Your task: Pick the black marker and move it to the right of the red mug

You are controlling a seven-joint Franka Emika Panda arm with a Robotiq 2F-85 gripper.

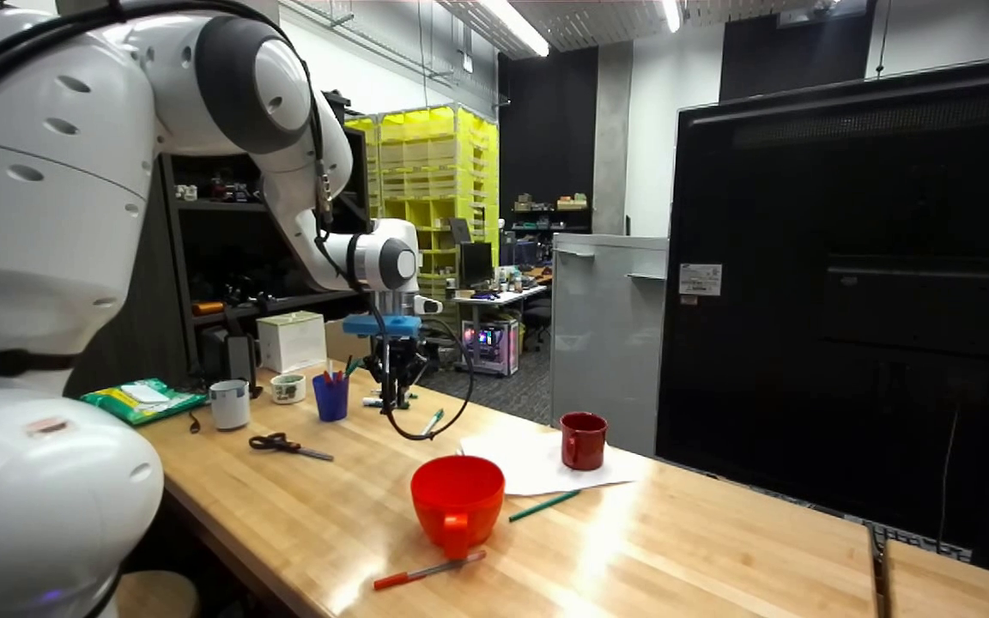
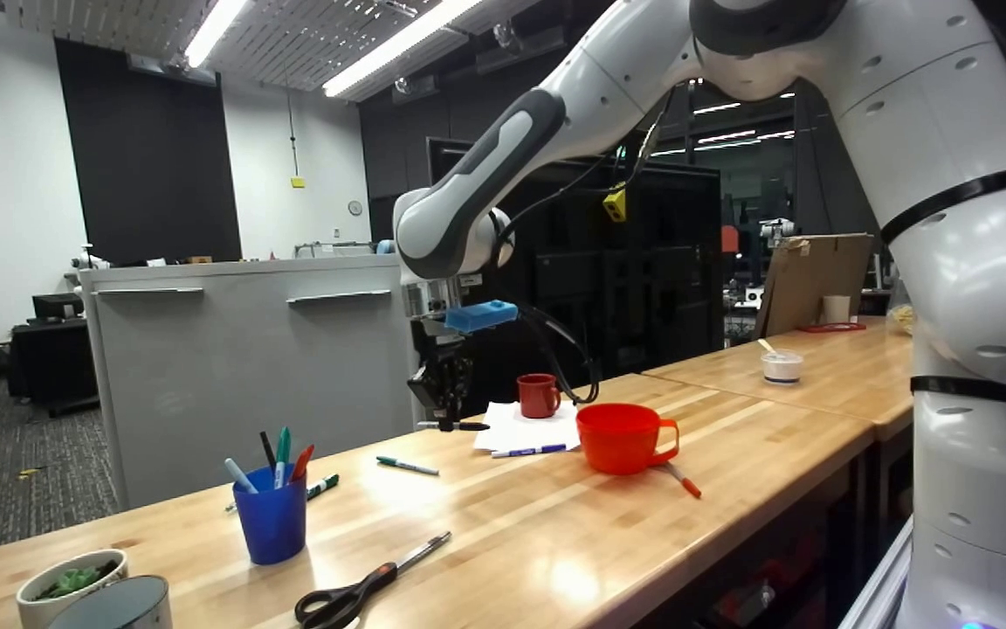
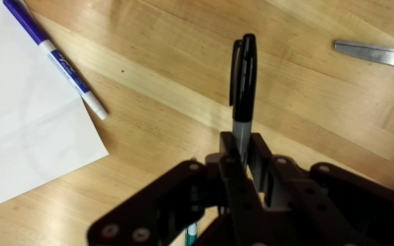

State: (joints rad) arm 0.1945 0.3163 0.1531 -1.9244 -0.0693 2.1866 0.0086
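Black marker (image 3: 244, 85) clamped by the gripper (image 3: 242, 143), jaws closed to its width, marker suspended above the wooden tabletop (image 2: 512, 524), red mug (image 2: 538, 397) supported upright on white paper (image 2: 512, 432), apart from the marker

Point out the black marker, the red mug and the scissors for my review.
Black marker (image 3: 244, 95), wrist view: on its black cap.
Red mug (image 2: 536, 398), in an exterior view: on the side of its body.
Scissors (image 2: 383, 575), in an exterior view: on the black handle near the blades.

The tool (image 3: 241, 143) grips 1 black marker (image 3: 245, 82) above the wooden tabletop (image 3: 306, 102).
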